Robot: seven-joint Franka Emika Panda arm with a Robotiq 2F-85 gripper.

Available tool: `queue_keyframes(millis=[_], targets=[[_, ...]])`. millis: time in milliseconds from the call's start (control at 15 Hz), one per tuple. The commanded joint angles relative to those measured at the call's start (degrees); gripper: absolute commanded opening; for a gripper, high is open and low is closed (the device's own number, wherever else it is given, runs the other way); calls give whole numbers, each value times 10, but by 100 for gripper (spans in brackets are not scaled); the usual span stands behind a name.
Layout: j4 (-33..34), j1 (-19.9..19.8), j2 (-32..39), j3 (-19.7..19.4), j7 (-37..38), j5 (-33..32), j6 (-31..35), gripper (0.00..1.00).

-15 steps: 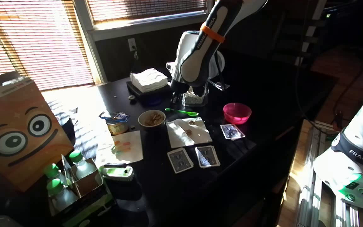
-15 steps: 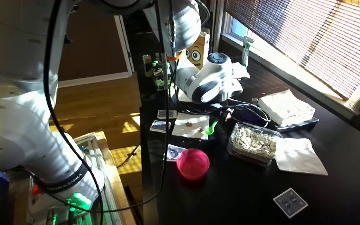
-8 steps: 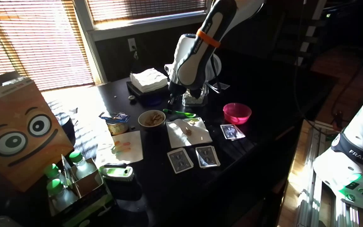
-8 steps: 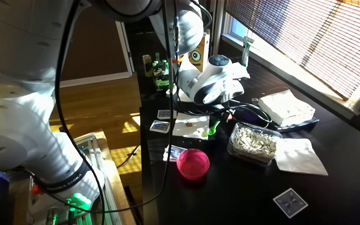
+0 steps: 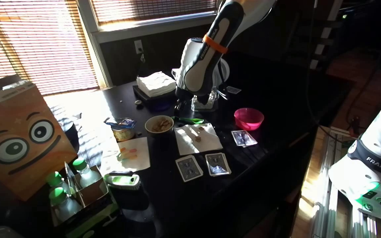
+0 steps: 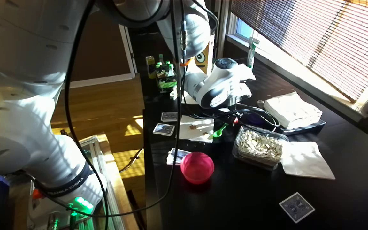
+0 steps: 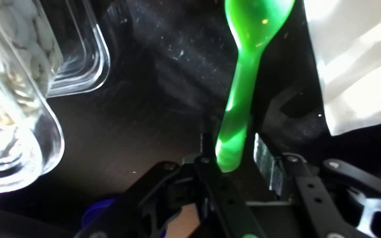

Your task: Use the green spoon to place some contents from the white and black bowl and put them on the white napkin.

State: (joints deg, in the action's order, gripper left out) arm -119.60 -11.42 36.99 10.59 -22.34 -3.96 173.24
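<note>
In an exterior view: white napkin (image 5: 207, 141) toward robot-side edge of counter (image 5: 163, 152), brown pieces (image 5: 197, 138) borne, bowl (image 5: 149, 125) just beside; transfer judged done | Wrist view: hand (image 7: 232, 142) narrowly parted, green spoon (image 7: 246, 72) straddled, ungripped; withdrawal judged outstanding

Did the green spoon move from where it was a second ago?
Yes, a little: in an exterior view, the green spoon has shifted away from the pink bowl, which stands where it stood before.
</note>
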Motion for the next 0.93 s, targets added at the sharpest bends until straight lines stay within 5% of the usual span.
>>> queue_keyframes(millis=[0,267,867], targets=[[5,18,-14,-8,49,6,-15,69],[-6,45,-63,-18,104,14,-90,98],[-17,105,-171,-63,146,-5,-263,100]])
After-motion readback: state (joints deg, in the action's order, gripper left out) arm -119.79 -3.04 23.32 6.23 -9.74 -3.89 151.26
